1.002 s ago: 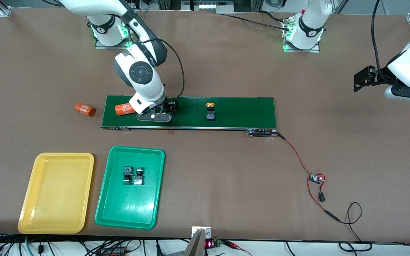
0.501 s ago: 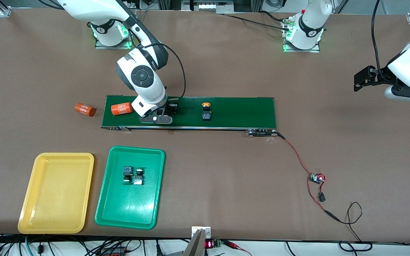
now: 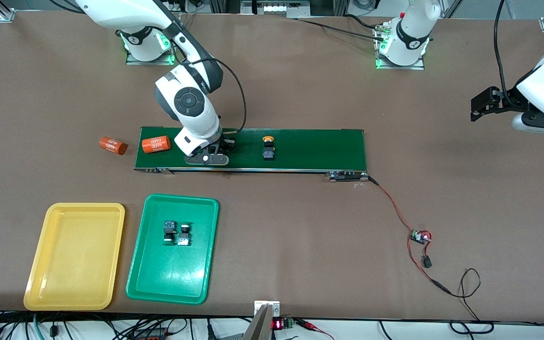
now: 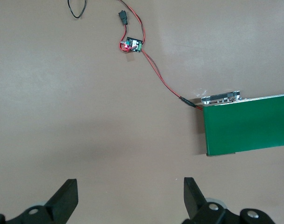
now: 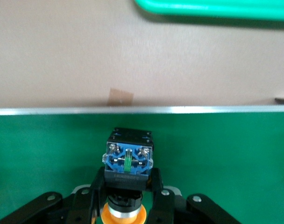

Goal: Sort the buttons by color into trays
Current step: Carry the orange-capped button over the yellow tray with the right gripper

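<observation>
My right gripper (image 3: 211, 154) (image 5: 127, 186) is down on the green conveyor belt (image 3: 319, 148), shut on a button (image 5: 128, 161) with a yellow-orange cap; its fingers (image 5: 96, 186) clamp the black body. A second yellow-capped button (image 3: 267, 147) lies on the belt, toward the left arm's end. Two buttons (image 3: 169, 231) (image 3: 184, 234) lie in the green tray (image 3: 168, 278). Beside it, the yellow tray (image 3: 74, 264) holds nothing. The left gripper (image 3: 474, 109) (image 4: 130, 196) waits open over bare table at the left arm's end.
One orange cylinder (image 3: 156, 144) lies on the belt beside my right gripper, another (image 3: 113, 145) on the table past the belt's end. A red-and-black cable with a small board (image 3: 420, 236) runs from the belt's motor end (image 3: 347, 176).
The right gripper's fingers have closed on the yellow-capped button. The belt has carried the other yellow-capped button and the orange cylinder toward the right arm's end. The left arm has stayed put.
</observation>
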Controlling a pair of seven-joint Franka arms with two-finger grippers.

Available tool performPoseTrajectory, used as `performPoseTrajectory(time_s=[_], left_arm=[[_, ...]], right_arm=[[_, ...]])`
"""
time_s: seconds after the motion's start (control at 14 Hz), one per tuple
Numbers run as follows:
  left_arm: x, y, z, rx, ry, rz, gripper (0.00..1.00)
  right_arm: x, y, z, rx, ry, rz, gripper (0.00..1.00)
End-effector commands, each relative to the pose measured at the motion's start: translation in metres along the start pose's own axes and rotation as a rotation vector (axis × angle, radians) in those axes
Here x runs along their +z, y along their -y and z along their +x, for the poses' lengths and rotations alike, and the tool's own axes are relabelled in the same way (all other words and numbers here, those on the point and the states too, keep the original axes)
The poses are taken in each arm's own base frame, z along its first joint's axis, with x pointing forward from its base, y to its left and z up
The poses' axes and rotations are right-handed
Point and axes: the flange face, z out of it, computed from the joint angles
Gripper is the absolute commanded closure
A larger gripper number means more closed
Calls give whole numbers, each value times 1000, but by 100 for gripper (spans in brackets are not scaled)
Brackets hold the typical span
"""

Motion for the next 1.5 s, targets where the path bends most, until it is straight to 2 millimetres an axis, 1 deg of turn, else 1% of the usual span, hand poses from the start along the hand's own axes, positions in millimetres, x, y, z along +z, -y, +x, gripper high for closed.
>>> performPoseTrajectory(time_s=[0.0, 0.14, 0.21, 0.29, 0.36, 0.43, 0.5, 0.72, 0.79, 1.0, 1.07, 1.22, 1.36, 1.43], left_arm=[[-7, 2, 0, 17, 3, 22, 0], [-7, 2, 0, 17, 3, 22, 0], [-7, 2, 0, 17, 3, 22, 0], [-7, 2, 0, 17, 3, 22, 0], [-8, 0, 0, 19, 0, 22, 0], [-8, -2, 0, 22, 0, 22, 0], [-7, -2, 0, 22, 2, 22, 0], [-7, -2, 1, 20, -1, 22, 0], [-7, -2, 1, 20, -1, 22, 0], [-6, -2, 2, 20, 0, 22, 0], [-6, -1, 2, 19, 0, 21, 0], [-5, 1, 2, 16, 3, 21, 0], [-6, 0, 3, 17, -1, 21, 0], [-6, 0, 2, 17, -3, 22, 0]], right_arm=[[-51, -25, 46, 24, -86, 3, 88], [-82, -60, 89, 1, -144, 3, 88], [-92, -92, 113, -18, -174, -9, 88], [-97, -119, 131, -51, -188, -21, 88], [-93, -144, 146, -93, -190, -31, 88], [-91, -165, 156, -134, -194, -38, 88], [-86, -186, 165, -137, -195, -45, 88], [-79, -235, 192, -181, -212, -61, 88], [-75, -252, 200, -201, -213, -70, 88], [-45, -309, 220, -339, -212, -177, 88], [-34, -330, 222, -345, -203, -206, 88], [-16, -351, 223, -368, -183, -258, 88], [6, -382, 227, -346, -190, -262, 88], [20, -398, 227, -330, -204, -252, 88]])
